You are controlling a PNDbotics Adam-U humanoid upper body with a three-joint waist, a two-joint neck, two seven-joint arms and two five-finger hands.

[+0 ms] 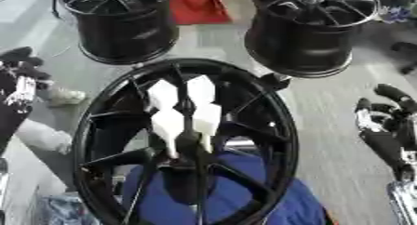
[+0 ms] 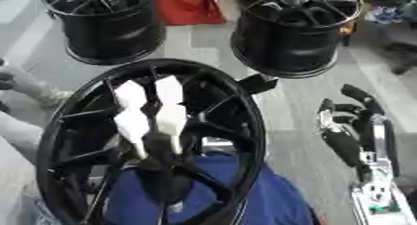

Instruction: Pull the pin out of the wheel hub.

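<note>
Black wheel hub [image 1: 97, 140], four white pins [image 1: 183, 115] inside

The wheel hub [image 1: 269, 126] was a large black rim with thin spokes, lying nearly flat, its spoked face turned up. It filled the middle of the view, its near part above something blue. Four white pins [image 1: 183, 112] stood in two rows at its centre, each a single faceted, block-like head on a thin stem pointing downward into the dark hub centre.
</note>
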